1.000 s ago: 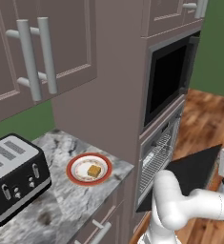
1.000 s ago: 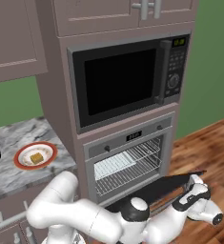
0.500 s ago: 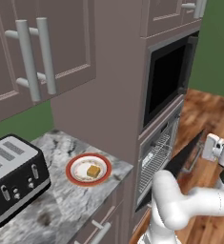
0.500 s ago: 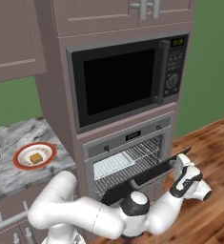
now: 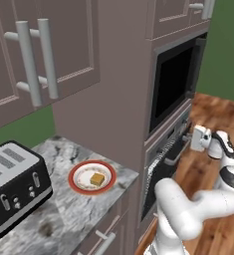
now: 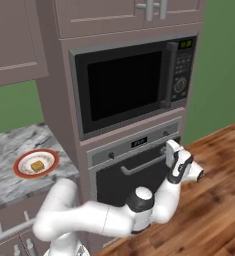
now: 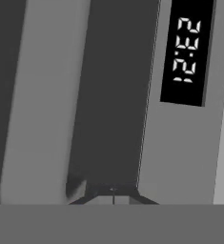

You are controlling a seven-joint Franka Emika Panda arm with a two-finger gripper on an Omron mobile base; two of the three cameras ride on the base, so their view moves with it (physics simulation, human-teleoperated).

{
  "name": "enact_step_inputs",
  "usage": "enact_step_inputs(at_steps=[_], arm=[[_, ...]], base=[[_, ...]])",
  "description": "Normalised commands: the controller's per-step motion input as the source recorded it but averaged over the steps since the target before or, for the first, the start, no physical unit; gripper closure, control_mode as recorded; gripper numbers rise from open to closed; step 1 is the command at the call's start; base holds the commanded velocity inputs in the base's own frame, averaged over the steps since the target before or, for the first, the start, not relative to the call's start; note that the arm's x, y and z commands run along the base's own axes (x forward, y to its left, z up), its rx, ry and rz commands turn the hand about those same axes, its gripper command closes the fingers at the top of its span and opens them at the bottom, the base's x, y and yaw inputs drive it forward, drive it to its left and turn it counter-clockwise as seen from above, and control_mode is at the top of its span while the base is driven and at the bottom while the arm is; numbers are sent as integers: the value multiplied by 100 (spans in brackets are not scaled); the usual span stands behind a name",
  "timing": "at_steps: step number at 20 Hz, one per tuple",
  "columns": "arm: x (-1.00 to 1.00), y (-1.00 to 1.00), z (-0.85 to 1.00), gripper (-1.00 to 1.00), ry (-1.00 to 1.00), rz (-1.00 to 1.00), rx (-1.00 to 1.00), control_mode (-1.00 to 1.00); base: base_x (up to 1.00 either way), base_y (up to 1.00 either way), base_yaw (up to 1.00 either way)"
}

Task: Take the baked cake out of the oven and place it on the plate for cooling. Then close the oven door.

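Cake: the baked cake (image 5: 97,179) sits on the plate (image 5: 79,186) — on the surface, 9 o'clock of the oven (image 6: 134,165)
Door: oven door (image 6: 120,181) nearly shut
End effector: end effector (image 6: 170,153) pressed together at the door's top edge — holding nothing

- You had even, diffuse rendered light in both base views; no single source could be told.
- The microwave (image 6: 131,87) glass read near-black, with faint sheen only.
- Soft shading sat under the toaster (image 5: 15,187) on the counter (image 5: 63,219); no hard cast shadows.
- The hand view was dim and grey, very close to the oven (image 7: 180,157) front; edges looked soft, slightly blurred.
- The display (image 7: 186,50) digits were bright white and legible.
- You got no visible edge distortion, and coarse, low-resolution textures.
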Motion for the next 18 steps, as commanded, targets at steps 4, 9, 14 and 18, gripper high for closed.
enact_step_inputs(at_steps=[4,9,14,18], arm=[[99,100,-100,100,-17,19,0,-100],[100,100,-100,100,-9,18,0,-100],[58,92,-100,100,-4,9,1,-100],[-60,27,-60,100,1,4,-4,-100]], base=[[0,0,0],[0,0,0],[0,0,0],[0,0,0]])
